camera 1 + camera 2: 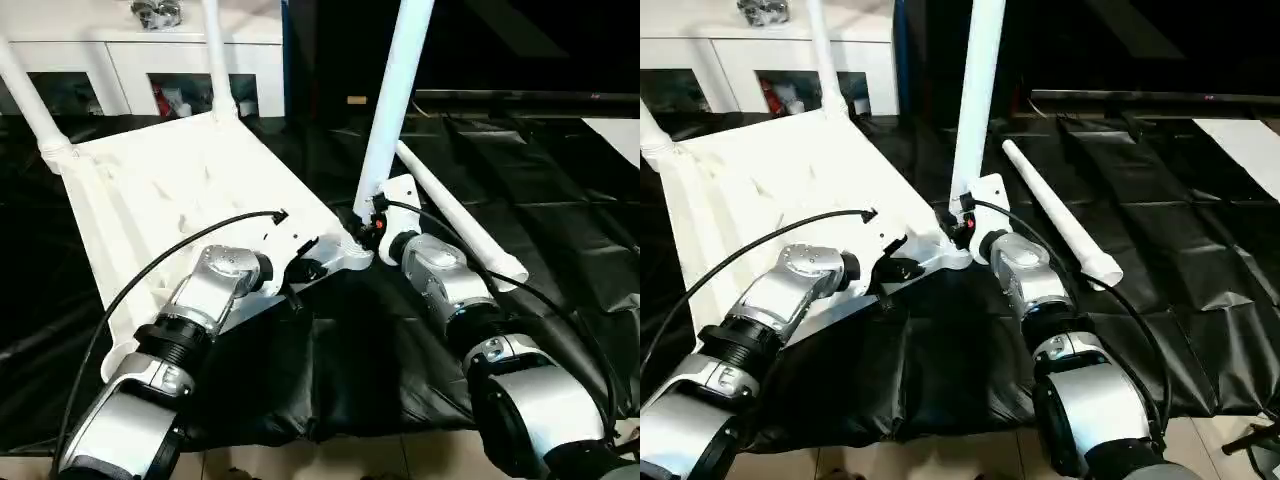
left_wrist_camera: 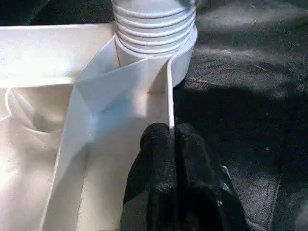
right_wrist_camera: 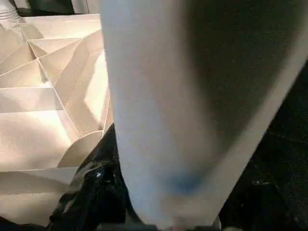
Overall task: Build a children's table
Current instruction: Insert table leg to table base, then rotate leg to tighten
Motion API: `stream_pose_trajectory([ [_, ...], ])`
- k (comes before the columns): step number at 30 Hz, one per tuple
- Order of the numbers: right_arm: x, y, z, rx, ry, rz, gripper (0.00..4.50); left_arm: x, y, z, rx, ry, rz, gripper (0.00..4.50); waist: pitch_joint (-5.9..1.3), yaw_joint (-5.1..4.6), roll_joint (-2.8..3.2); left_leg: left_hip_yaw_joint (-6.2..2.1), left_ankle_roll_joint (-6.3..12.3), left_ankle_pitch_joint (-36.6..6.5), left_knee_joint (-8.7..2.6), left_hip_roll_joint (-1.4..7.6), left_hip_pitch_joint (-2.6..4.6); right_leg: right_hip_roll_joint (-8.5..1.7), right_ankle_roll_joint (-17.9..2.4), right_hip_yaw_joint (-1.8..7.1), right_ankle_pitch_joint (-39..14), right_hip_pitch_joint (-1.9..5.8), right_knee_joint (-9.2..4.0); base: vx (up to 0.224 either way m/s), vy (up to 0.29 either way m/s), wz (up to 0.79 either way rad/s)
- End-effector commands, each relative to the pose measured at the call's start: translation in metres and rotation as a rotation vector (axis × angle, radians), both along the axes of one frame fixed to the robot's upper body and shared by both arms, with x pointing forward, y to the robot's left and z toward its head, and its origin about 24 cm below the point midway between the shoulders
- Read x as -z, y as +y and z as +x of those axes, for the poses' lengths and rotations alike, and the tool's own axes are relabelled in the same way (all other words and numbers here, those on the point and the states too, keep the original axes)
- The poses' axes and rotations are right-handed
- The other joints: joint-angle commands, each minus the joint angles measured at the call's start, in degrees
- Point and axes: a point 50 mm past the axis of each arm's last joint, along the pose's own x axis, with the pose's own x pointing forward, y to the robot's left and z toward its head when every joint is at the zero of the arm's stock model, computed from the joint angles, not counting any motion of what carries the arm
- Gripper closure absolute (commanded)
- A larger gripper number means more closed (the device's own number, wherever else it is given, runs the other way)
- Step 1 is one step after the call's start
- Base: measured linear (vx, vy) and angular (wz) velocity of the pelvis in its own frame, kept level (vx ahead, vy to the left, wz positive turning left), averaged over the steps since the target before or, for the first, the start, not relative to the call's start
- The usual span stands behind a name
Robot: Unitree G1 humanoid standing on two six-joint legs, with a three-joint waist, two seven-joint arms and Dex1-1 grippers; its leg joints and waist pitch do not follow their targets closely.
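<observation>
1. no readable text, label, brand, number or sign anywhere in these views.

White smooth plastic on the tabletop (image 1: 190,190) and legs (image 1: 395,100). Black, shiny, wrinkly sheet (image 1: 540,180) underneath. Shiny silver metal on the forearms (image 1: 450,275).
</observation>
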Motion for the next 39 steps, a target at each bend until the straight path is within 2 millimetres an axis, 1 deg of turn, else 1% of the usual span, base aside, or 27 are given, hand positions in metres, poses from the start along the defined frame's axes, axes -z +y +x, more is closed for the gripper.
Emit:
stream_pose_trajectory([
  [1,0.034,0.02,-0.02,-0.077,0.171,0.006,1.87,-0.026,-0.026,-0.001,0.162,-0.099,-0.072,4.5,-3.33,0.37,0.69,-1.22,-1.06,-24.25,-4.49,2.27,0.65,-4.05,-9.55,3.06,-25.08,2.03,-5.34,0.0,0.0,0.0],
  [2,0.03,0.021,-0.018,-0.086,0.152,0.025,1.87,-0.026,-0.025,-0.002,0.179,-0.102,-0.074,4.5,-3.47,0.4,0.77,-1.23,-1.03,-23.79,-4.48,2.33,0.7,-4.09,-9.92,3.1,-24.21,2.02,-5.26,0.0,0.0,0.0],
  [3,0.029,0.021,-0.018,-0.092,0.141,0.031,1.72,-0.025,-0.024,-0.003,0.185,-0.104,-0.074,4.5,-3.56,0.48,0.78,-1.09,-0.99,-23.26,-4.43,2.44,0.8,-4.11,-10.56,3.24,-22.4,1.92,-5.14,0.0,0.0,0.0],
  [4,0.026,0.022,-0.017,-0.102,0.126,0.037,1.72,-0.025,-0.024,-0.003,0.192,-0.105,-0.073,4.5,-3.62,0.68,0.85,-0.9,-0.72,-22.09,-4.4,2.42,0.78,-3.96,-11.28,3.31,-20.15,1.97,-4.9,0.0,0.0,0.0],
  [5,0.026,0.022,-0.017,-0.102,0.126,0.037,1.46,-0.025,-0.024,-0.003,0.192,-0.105,-0.073,4.5,-3.62,0.68,0.85,-0.9,-0.72,-22.09,-4.4,2.42,0.78,-3.96,-11.28,3.31,-20.15,1.97,-4.9,0.0,0.0,0.0],
  [6,0.02,0.022,-0.015,-0.148,0.085,0.032,1.42,-0.025,-0.019,-0.005,0.22,-0.102,-0.074,4.5,-3.68,0.9,0.96,-0.78,-0.56,-20.85,-4.42,2.48,0.71,-3.86,-12.1,3.32,-17.64,2.14,-4.51,0.0,0.0,0.0],
  [8,0.02,0.022,-0.015,-0.148,0.085,0.032,1.27,-0.025,-0.019,-0.005,0.22,-0.102,-0.074,4.5,-3.78,1.02,0.9,-0.74,-0.28,-19.65,-4.44,2.47,0.48,-3.87,-12.55,3.34,-15.67,2.44,-4.2,0.0,0.0,0.0],
  [9,0.014,0.021,-0.014,-0.204,0.041,0.025,1.13,-0.025,-0.013,-0.008,0.259,-0.103,-0.085,4.5,-3.83,1.17,0.88,-0.69,-0.08,-18.77,-4.4,2.52,0.58,-3.87,-12.85,3.34,-14.46,2.41,-4.11,0.0,0.0,0.0],
  [10,0.014,0.021,-0.014,-0.204,0.041,0.025,1.03,-0.025,-0.013,-0.008,0.259,-0.103,-0.085,4.5,-3.9,1.1,0.91,-0.67,0.22,-17.84,-4.33,2.5,0.3,-3.91,-13.36,3.37,-13.01,2.67,-3.79,0.0,0.0,0.0],
  [11,0.014,0.021,-0.014,-0.204,0.041,0.025,1.03,-0.025,-0.013,-0.008,0.259,-0.103,-0.085,4.5,-3.93,1.12,0.94,-0.65,0.35,-17.2,-4.36,2.54,0.26,-3.86,-13.59,3.37,-12.11,2.71,-3.66,0.0,0.0,0.0],
  [12,0.009,0.017,-0.015,-0.267,0.001,0.018,0.93,-0.026,-0.009,-0.01,0.305,-0.111,-0.101,4.5,-3.98,1.28,0.82,-0.49,0.88,-16.87,-4.19,2.51,0.55,-3.77,-13.99,3.34,-10.88,2.54,-3.74,0.0,0.0,0.0],
  [14,0.007,0.015,-0.016,-0.307,-0.021,0.004,0.7,-0.026,-0.006,-0.012,0.328,-0.103,-0.111,4.5,-4.11,1.43,0.85,-0.44,1.62,-14.47,-4.1,2.57,0.22,-3.75,-14.65,3.33,-7.88,2.97,-3.2,0.0,0.0,0.0],
  [16,0.005,0.008,-0.02,-0.395,-0.052,-0.033,0.7,-0.025,0.001,-0.016,0.375,-0.089,-0.111,4.5,-4.17,1.86,0.84,-0.23,2.76,-12.03,-3.87,2.65,0.3,-3.54,-15.44,3.2,-5.04,2.95,-2.85,0.0,0.0,0.0],
  [17,0.005,0.004,-0.022,-0.444,-0.062,-0.048,0.7,-0.024,0.004,-0.017,0.395,-0.079,-0.107,4.5,-4.19,2.02,0.74,-0.11,2.99,-11.62,-3.79,2.69,0.31,-3.58,-15.43,3.25,-4.7,2.92,-2.79,0.0,0.0,0.0],
  [19,0.004,0.001,-0.024,-0.482,-0.061,-0.053,0.7,-0.024,0.005,-0.018,0.409,-0.078,-0.105,4.5,-4.2,2.7,0.86,-0.01,3.22,-11.26,-3.75,2.8,0.48,-3.64,-15.53,3.26,-5.1,2.84,-2.71,0.0,0.0,0.0],
  [20,0.004,-0.005,-0.03,-0.565,-0.058,-0.069,0.7,-0.022,0.009,-0.019,0.428,-0.069,-0.103,4.5,-4.11,3.03,0.79,0.11,3.06,-12.2,-3.77,2.84,0.62,-3.69,-15.38,3.3,-6.41,2.71,-2.94,0.0,0.0,0.0],
  [21,0.004,-0.007,-0.032,-0.603,-0.054,-0.076,0.7,-0.021,0.011,-0.019,0.432,-0.063,-0.103,4.5,-4.02,3.36,0.69,0.17,3.1,-12.81,-3.78,2.84,0.65,-3.53,-14.76,3.26,-7.5,2.8,-3.03,0.0,0.0,0.0],
  [22,0.005,-0.012,-0.035,-0.651,-0.041,-0.095,0.7,-0.021,0.012,-0.02,0.452,-0.054,-0.11,4.5,-4.02,3.72,0.78,0.22,2.81,-13.32,-3.83,2.99,0.79,-3.64,-14.51,3.37,-8.52,2.58,-3.11,0.0,0.0,0.0],
  [24,0.008,-0.02,-0.04,-0.715,-0.01,-0.128,0.7,-0.019,0.014,-0.023,0.486,-0.039,-0.116,4.5,-3.97,4.07,0.72,0.37,2.44,-14.21,-3.84,2.98,0.99,-3.64,-14.26,3.48,-10.01,2.37,-3.28,0.0,0.0,0.0],
  [25,0.009,-0.022,-0.041,-0.733,0.001,-0.138,0.7,-0.019,0.015,-0.023,0.495,-0.035,-0.116,4.5,-3.92,4.21,0.88,0.4,1.98,-14.77,-3.92,3.01,0.98,-3.7,-13.94,3.53,-10.99,2.38,-3.42,0.0,0.0,0.0],
  [28,0.011,-0.027,-0.044,-0.759,0.024,-0.145,0.7,-0.018,0.015,-0.025,0.516,-0.025,-0.113,4.5,-3.95,4.4,0.91,0.51,1.4,-15.56,-3.95,3.1,1.15,-3.72,-13.66,3.51,-12.26,2.33,-3.52,0.0,0.0,0.0],
  [29,0.012,-0.029,-0.046,-0.777,0.041,-0.143,0.7,-0.017,0.016,-0.026,0.536,-0.017,-0.108,4.5,-3.95,4.41,0.91,0.61,1.17,-15.59,-3.94,3.14,1.1,-3.76,-13.65,3.55,-12.37,2.27,-3.48,0.0,0.0,0.0],
  [30,0.012,-0.03,-0.047,-0.782,0.046,-0.139,0.7,-0.017,0.017,-0.027,0.545,-0.013,-0.105,4.5,-3.98,4.54,0.82,0.62,1.2,-15.19,-3.92,3.1,1.0,-3.7,-13.31,3.52,-12.28,2.41,-3.5,0.0,0.0,0.0],
  [32,0.013,-0.031,-0.048,-0.79,0.053,-0.131,0.96,-0.016,0.018,-0.028,0.561,-0.007,-0.098,4.5,-4.08,4.64,0.82,0.59,1.24,-14.48,-3.9,3.13,0.86,-3.75,-13.25,3.53,-11.57,2.49,-3.26,0.0,0.0,0.0],
  [34,0.013,-0.031,-0.05,-0.8,0.059,-0.124,1.07,-0.015,0.019,-0.03,0.575,-0.002,-0.093,4.5,-4.14,4.79,0.89,0.57,1.24,-13.86,-3.84,3.11,0.82,-3.74,-13.21,3.45,-10.95,2.54,-3.27,0.0,0.0,0.0],
  [36,0.015,-0.031,-0.055,-0.827,0.078,-0.118,1.33,-0.013,0.021,-0.031,0.599,0.009,-0.084,4.5,-4.14,5.09,1.12,0.6,1.14,-13.88,-3.8,3.11,0.95,-3.65,-13.32,3.45,-10.37,2.44,-3.24,0.0,0.0,0.0],
  [39,0.017,-0.031,-0.057,-0.83,0.084,-0.11,1.54,-0.012,0.022,-0.032,0.605,0.014,-0.077,4.5,-4.3,5.23,1.03,0.56,1.01,-13.54,-3.78,3.14,0.88,-3.7,-13.6,3.41,-8.87,2.54,-2.99,0.0,0.0,0.0],
])
